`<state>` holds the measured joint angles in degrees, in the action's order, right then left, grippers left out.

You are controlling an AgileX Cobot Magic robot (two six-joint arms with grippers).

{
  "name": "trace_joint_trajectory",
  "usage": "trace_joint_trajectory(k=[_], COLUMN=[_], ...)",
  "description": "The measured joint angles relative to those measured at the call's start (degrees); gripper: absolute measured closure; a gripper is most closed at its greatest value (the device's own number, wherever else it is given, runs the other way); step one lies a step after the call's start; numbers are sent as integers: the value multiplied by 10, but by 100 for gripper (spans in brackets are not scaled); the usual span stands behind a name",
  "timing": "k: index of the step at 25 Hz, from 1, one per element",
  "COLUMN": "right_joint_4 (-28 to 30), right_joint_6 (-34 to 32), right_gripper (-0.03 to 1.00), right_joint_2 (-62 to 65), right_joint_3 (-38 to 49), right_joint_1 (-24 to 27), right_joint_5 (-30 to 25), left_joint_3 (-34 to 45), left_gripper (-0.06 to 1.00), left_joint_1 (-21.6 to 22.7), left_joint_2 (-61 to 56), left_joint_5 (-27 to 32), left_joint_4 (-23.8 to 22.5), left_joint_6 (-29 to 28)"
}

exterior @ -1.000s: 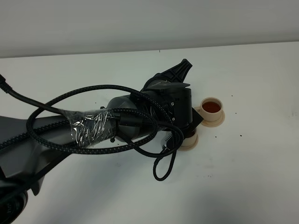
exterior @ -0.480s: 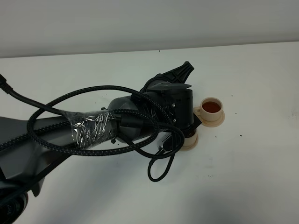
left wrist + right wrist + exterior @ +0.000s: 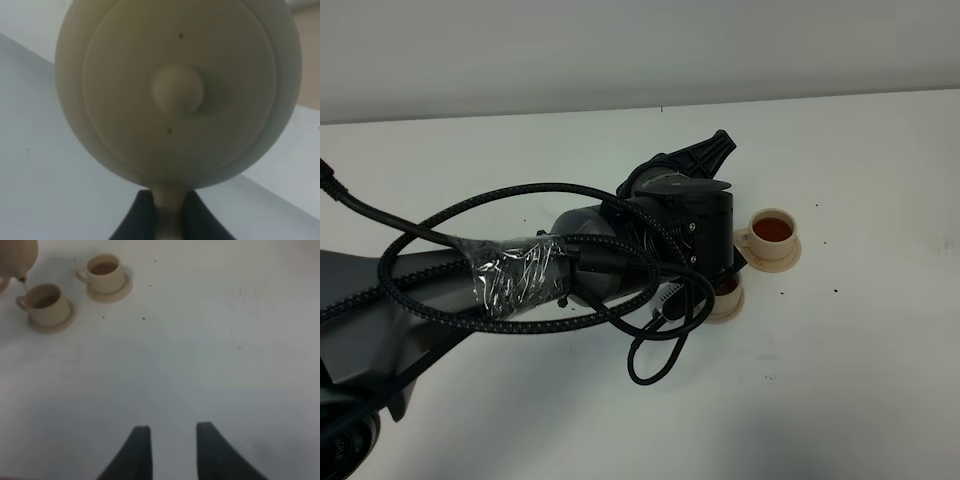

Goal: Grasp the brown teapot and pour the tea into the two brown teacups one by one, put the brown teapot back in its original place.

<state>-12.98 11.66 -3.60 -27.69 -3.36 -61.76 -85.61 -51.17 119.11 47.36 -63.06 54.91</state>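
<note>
Robotics lab or test bench setting, bare white bench (image 3: 840,380) against a plain pale wall (image 3: 620,50) behind it, black robot arm (image 3: 590,260) above the bench with braided cable (image 3: 420,225) and plastic-wrapped joint, no household furnishings

Brown teapot (image 3: 175,95): squat, round, pale tan-beige ceramic, knobbed lid seen face-on from the left wrist; its handle runs down between the two dark fingers of the left gripper (image 3: 167,220), which is clamped on it. In the right wrist view only the pot's edge and spout tip show, raised and tilted, with a thin stream of tea falling into the near teacup (image 3: 47,304). That cup stands upright on its small matching saucer, loop handle visible, holding brown liquid. The far teacup (image 3: 773,232) stands upright on its own saucer, just beside and to the right of the first, filled with reddish-brown tea.
</note>
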Motion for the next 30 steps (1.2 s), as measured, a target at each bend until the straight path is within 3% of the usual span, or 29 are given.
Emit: trace_joint_trajectory(k=[30], right_joint_4=[0], right_joint_6=[0], right_gripper=[73], right_joint_2=[0], right_joint_3=[0], right_joint_1=[0], right_joint_5=[0], left_joint_3=[0], left_gripper=[82], left_joint_1=[-4], left_joint_2=[0], left_joint_5=[0], left_joint_4=[-1], left_joint_6=[-14])
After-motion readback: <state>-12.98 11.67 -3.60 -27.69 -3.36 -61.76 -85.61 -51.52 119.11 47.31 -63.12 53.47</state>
